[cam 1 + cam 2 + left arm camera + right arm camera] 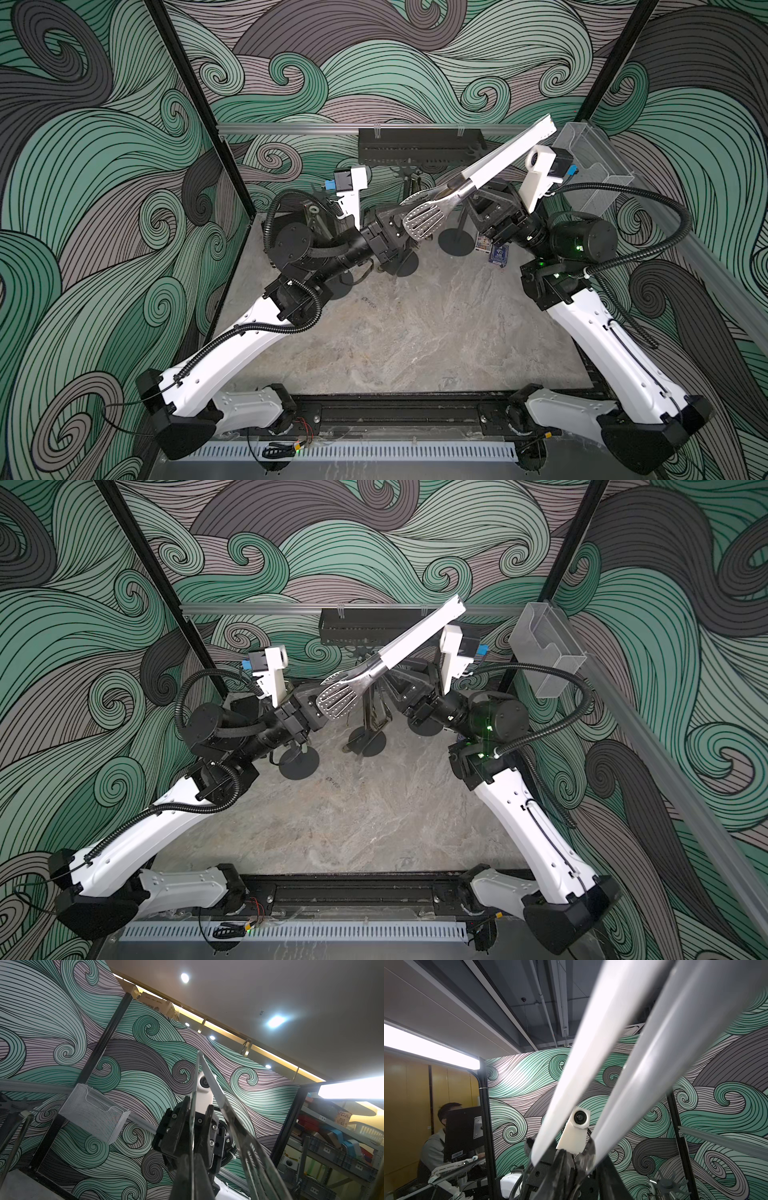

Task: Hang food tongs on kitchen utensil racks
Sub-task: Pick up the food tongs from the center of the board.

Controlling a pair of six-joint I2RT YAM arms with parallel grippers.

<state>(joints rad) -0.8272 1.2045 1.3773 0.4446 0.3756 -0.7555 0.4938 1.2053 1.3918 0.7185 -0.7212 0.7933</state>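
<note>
White-handled food tongs slant in the air over the back of the table, perforated steel head lowest. My left gripper is shut on one thin steel arm near the head, which shows edge-on between its fingers. My right gripper sits at the steel neck below the white handles; whether its jaws press it is hidden. Three kitchen utensil racks stand behind on disc feet. Bronze-toned tongs hang from the middle rack.
A black slotted shelf hangs on the back rail. A clear mesh basket is fixed at the back right corner. A small blue box and a pale, multicoloured one lie beside the right rack's foot. The marble table stretches toward the front.
</note>
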